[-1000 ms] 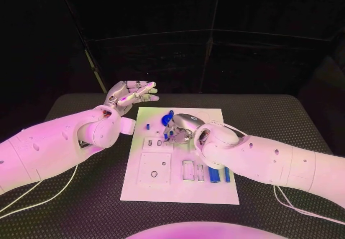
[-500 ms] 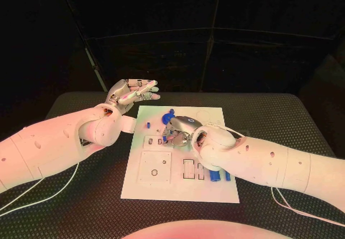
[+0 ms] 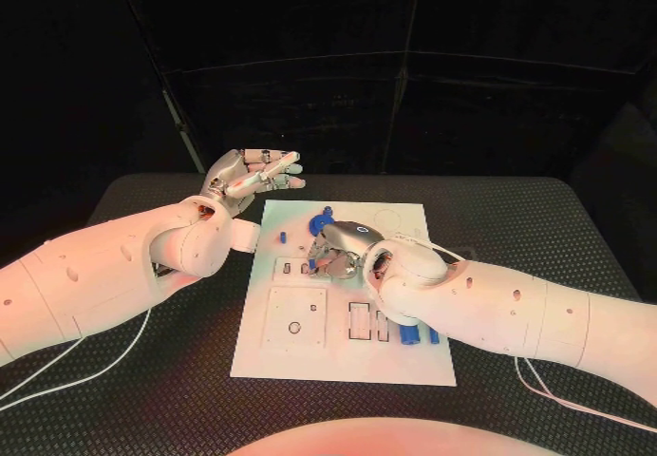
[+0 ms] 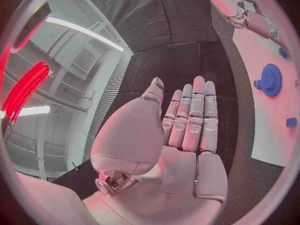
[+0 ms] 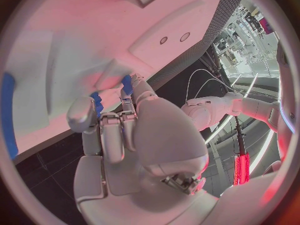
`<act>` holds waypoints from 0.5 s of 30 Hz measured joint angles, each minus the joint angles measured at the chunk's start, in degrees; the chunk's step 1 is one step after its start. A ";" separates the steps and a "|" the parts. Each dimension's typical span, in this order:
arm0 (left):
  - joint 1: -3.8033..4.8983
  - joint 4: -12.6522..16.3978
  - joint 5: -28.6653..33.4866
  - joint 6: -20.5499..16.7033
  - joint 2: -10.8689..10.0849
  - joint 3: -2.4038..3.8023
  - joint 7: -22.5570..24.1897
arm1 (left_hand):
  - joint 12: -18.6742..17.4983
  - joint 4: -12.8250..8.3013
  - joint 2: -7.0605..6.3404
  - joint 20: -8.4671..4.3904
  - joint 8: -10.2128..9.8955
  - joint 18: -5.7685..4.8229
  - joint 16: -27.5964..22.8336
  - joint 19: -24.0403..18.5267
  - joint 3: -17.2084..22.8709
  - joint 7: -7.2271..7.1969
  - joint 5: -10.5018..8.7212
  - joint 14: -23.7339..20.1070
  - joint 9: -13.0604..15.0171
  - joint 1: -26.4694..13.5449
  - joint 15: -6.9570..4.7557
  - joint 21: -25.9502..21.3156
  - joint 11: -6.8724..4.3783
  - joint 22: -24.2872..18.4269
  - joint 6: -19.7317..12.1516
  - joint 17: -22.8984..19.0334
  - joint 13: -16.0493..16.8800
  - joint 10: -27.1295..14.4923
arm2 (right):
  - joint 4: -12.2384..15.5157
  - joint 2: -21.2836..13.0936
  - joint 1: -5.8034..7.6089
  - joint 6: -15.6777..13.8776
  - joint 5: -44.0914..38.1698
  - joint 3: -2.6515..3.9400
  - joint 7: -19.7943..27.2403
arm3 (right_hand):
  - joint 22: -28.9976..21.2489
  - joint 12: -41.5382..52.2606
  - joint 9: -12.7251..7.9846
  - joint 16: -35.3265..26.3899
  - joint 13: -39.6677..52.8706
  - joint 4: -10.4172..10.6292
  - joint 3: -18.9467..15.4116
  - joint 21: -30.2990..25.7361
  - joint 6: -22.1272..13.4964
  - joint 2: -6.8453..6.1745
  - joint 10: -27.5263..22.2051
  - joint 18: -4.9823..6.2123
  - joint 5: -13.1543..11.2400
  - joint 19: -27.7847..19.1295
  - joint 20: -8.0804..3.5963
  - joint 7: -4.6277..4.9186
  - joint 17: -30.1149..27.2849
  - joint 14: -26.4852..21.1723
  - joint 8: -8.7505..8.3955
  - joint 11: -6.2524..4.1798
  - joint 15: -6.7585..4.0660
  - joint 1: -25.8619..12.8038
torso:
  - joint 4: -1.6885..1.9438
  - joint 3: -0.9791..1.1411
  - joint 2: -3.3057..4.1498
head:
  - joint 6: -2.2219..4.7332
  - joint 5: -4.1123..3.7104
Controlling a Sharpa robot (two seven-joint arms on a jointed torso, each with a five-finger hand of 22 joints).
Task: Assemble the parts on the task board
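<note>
One task board [image 3: 274,366], white, on one counter [image 3: 548,228]. Blue parts seen on it: one gear [image 3: 319,227]; one small block [image 3: 282,237] near the far left edge; two long bars [image 3: 412,334] at the near right, partly hidden. Two hands: left hand [image 3: 254,173], right hand [image 3: 337,251].

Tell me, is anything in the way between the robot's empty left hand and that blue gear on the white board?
Nothing visible is. The left hand hangs open above the table beyond the task board's far left corner, and the blue gear lies on the board with bare space between them. The right hand works nearer the robot.
</note>
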 measured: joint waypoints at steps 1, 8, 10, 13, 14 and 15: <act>0.00 0.00 0.00 0.01 0.00 0.00 0.00 | 0.00 0.00 0.00 0.00 0.00 0.00 0.00 0.00 0.00 0.00 0.00 0.00 0.00 0.00 0.00 0.00 0.00 0.00 0.00 0.00 0.00 0.00 | -0.01 0.00 0.00 0.06 -0.02 0.01 0.00 | -0.07 0.01 0.00 0.00 0.00 0.01 0.01 0.00 -0.01 0.00 0.00 0.00 0.00 0.00 0.00 -0.01 0.00 0.00 -0.02 0.00 0.00 0.00 | 0.00 -0.01 -0.01 | -0.02 0.01; 0.00 -0.01 0.00 0.05 -0.04 0.00 -0.03 | 0.00 0.00 0.00 0.00 0.00 0.00 0.00 0.00 0.00 0.00 0.00 0.00 0.00 0.00 0.00 0.00 0.00 0.00 0.00 0.00 0.00 0.00 | -0.08 -0.01 0.01 0.55 -0.31 0.08 -0.15 | -0.38 -0.32 -0.19 0.00 0.04 0.19 0.18 0.00 -0.11 -0.50 0.00 0.00 -0.17 0.00 0.00 -0.10 -0.01 0.00 -0.36 0.00 0.00 -0.49 | 0.00 -0.01 -0.04 | -0.05 0.01; 0.00 -0.01 0.00 0.06 -0.05 0.00 -0.04 | 0.00 0.00 0.00 0.00 0.00 0.00 0.00 0.00 0.00 0.00 0.00 0.00 0.00 0.00 0.00 0.00 0.00 0.00 0.00 0.00 0.00 0.00 | -0.09 -0.02 0.03 0.72 -0.54 0.10 -0.26 | -0.51 -0.69 -0.27 0.00 0.09 0.21 0.20 -0.22 -0.11 -0.87 0.00 0.00 -0.44 0.00 0.00 -0.11 -0.01 0.00 -0.65 0.00 0.00 -0.87 | 0.00 -0.01 -0.05 | -0.06 0.01; 0.00 -0.02 0.00 0.07 -0.07 0.00 -0.05 | 0.00 0.00 0.00 0.00 0.00 0.00 0.00 0.00 0.00 0.00 0.00 0.00 0.00 0.00 0.00 0.00 0.00 0.00 0.00 0.00 0.00 0.00 | -0.10 -0.03 0.04 0.92 -0.83 0.12 -0.41 | -0.56 -0.90 -0.39 0.00 0.03 0.28 0.27 -0.24 -0.11 -1.24 0.01 0.00 -0.50 0.00 0.00 -0.11 -0.01 0.00 -0.81 -0.01 0.00 -1.24 | 0.00 0.00 -0.05 | -0.09 -0.02; 0.00 -0.02 0.00 0.07 -0.07 0.00 -0.05 | 0.00 0.00 0.00 0.00 0.00 0.00 0.00 0.00 0.00 0.00 0.00 0.00 0.00 0.00 0.00 0.00 0.00 0.00 0.00 0.00 0.00 0.00 | -0.10 -0.03 0.04 0.98 -0.91 0.12 -0.45 | -0.62 -0.91 -0.44 0.00 0.03 0.33 0.32 -0.23 -0.12 -1.24 -0.02 0.00 -0.50 0.00 0.00 -0.12 -0.01 0.00 -1.01 0.05 -0.01 -1.24 | 0.00 0.00 -0.05 | -0.10 -0.02; 0.00 -0.02 0.00 0.08 -0.07 0.00 -0.05 | 0.00 0.00 0.00 0.00 0.00 0.00 0.00 0.00 0.00 0.00 0.00 0.00 0.00 0.00 0.00 0.00 0.00 0.01 0.00 0.00 0.00 0.00 | -0.10 -0.03 0.04 1.06 -1.02 0.12 -0.50 | -0.62 -0.91 -0.47 0.00 0.02 0.34 0.33 -0.23 -0.12 -1.24 0.00 0.00 -0.50 0.00 0.00 -0.12 -0.01 0.00 -1.02 0.27 -0.01 -1.24 | 0.00 0.00 -0.05 | -0.10 -0.02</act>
